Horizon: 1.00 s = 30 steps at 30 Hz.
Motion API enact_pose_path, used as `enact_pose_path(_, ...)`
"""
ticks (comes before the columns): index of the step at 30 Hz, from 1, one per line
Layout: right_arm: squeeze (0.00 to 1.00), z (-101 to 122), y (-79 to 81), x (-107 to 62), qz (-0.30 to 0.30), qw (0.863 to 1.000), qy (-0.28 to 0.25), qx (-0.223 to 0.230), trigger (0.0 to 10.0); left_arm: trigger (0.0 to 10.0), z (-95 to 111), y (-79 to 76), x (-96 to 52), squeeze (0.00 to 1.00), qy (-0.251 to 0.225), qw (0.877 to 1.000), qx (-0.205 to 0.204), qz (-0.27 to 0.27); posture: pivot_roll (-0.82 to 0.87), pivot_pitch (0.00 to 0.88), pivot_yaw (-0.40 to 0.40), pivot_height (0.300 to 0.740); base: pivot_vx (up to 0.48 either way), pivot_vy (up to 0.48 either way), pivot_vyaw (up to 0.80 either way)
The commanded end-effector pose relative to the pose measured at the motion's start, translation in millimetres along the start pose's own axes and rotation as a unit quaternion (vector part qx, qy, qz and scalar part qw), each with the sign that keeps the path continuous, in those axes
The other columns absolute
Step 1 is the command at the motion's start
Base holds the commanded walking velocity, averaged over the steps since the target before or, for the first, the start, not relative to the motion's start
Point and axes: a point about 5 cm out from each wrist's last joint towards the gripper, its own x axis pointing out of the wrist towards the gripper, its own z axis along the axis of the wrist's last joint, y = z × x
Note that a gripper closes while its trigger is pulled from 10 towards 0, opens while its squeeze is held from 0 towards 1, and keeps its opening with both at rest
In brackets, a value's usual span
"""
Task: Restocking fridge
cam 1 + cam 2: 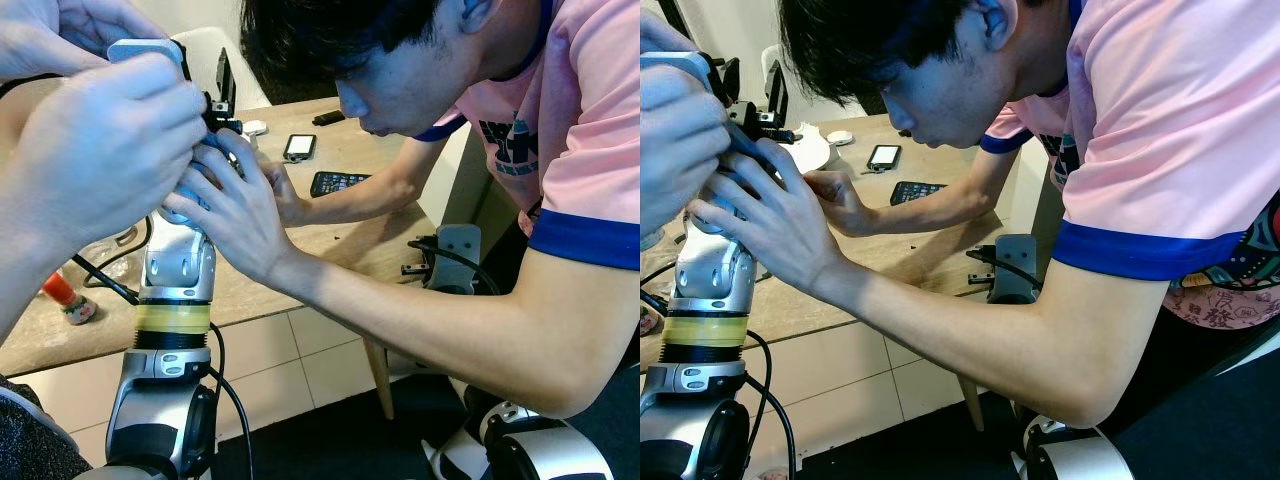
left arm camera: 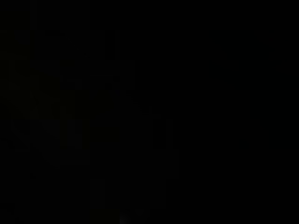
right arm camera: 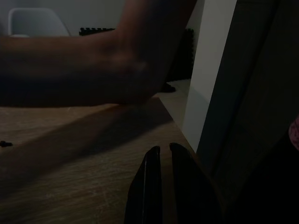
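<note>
The left arm [image 1: 175, 300] is raised upright, its wrist end gripped by a person's hands [image 1: 235, 205], so its end effector is partly hidden. The right end effector [image 3: 161, 184] is held low over the table [image 3: 70, 177], its fingers [image 3: 149, 186] nearly closed, a narrow gap between them.

Wooden table [image 1: 350, 255], two phones [image 1: 299, 147] [image 1: 335, 182] lying flat, black cable [image 1: 100, 278], person's forearm [image 1: 360, 205] resting

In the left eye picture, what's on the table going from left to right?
Orange thing → silver arm with hands on it → white phone → dark phone → right pincer at the table edge.
</note>
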Motion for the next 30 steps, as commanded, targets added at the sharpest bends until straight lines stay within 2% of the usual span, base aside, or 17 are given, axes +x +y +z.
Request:
enact_pose_path(1, 0.00, 0.6, 0.1, 1.1, -0.002, 1.000, 0.001, 0.002, 10.0, 10.0, -2.5, -0.5, 0.4, 0.00, 0.008, 1.000, 0.004, -0.004, 0.05, 0.000, 0.043, 0.740, 0.000, 0.000, 0.00)
enact_pose_path(30, 0.00, -0.9, -0.8, 1.2, -0.004, 1.000, 0.006, -0.001, 10.0, 10.0, -2.2, -0.3, 0.7, 0.00, 0.008, 1.000, 0.005, -0.003, 0.05, 0.000, 0.043, 0.740, 0.000, 0.000, 0.00)
